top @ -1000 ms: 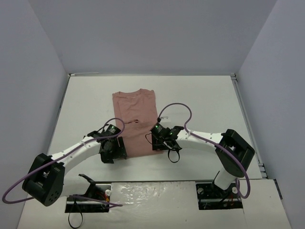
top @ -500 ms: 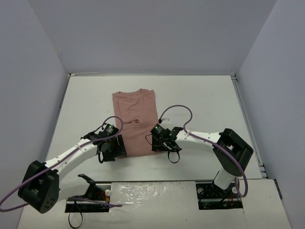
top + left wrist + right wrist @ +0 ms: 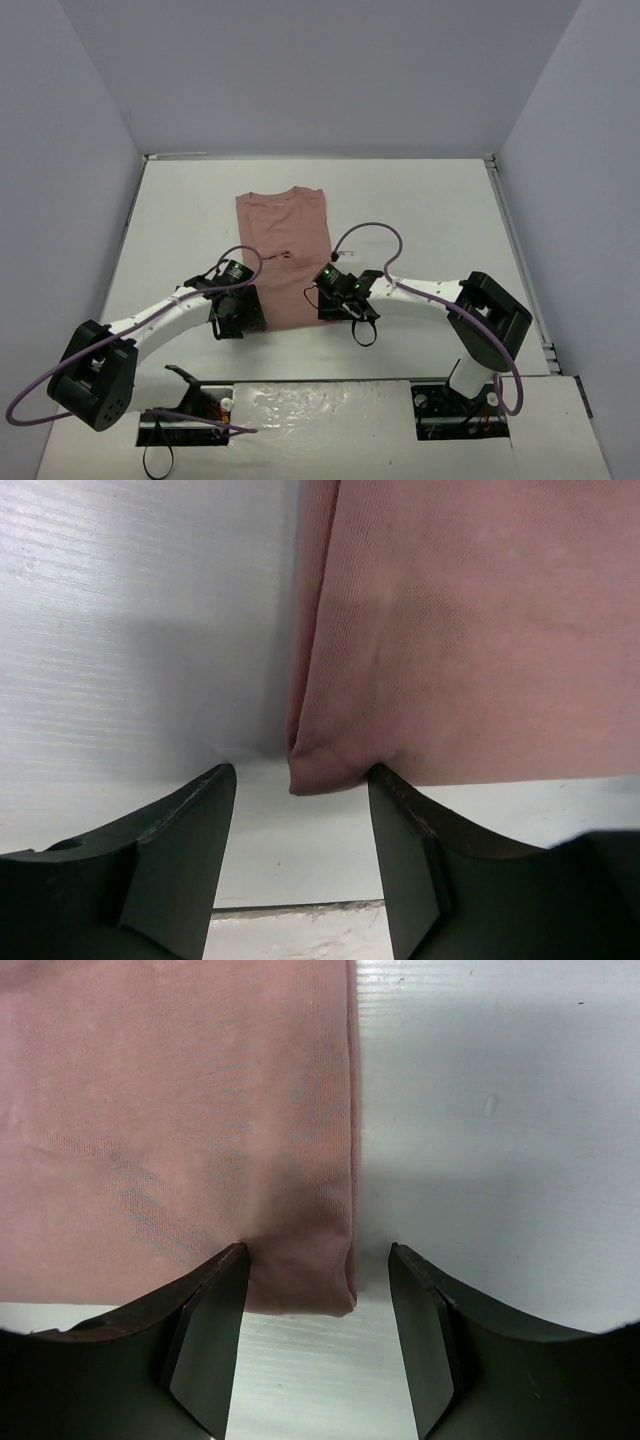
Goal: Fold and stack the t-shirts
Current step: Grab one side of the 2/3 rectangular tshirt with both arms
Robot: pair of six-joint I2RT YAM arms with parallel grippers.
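Observation:
The dusty-pink t-shirt (image 3: pixel 285 250) lies flat on the white table as a long folded strip, collar end far from me. My left gripper (image 3: pixel 247 315) is open at its near left corner; in the left wrist view the corner (image 3: pixel 325 770) sits between the open fingers (image 3: pixel 175 850). My right gripper (image 3: pixel 328 302) is open at the near right corner; in the right wrist view that corner (image 3: pixel 310 1280) lies between the fingers (image 3: pixel 210 1330). Neither gripper holds the cloth. A small rumpled fold (image 3: pixel 282 256) shows mid-shirt.
The white table (image 3: pixel 430 220) is walled by grey panels on three sides. A seam and a shiny near panel (image 3: pixel 320 400) run along the front edge, with the arm bases and loose purple cables (image 3: pixel 370 232) there.
Both grippers shifted slightly around the shirt's near corners; the left arm swung a little out and back. The shirt has not moved.

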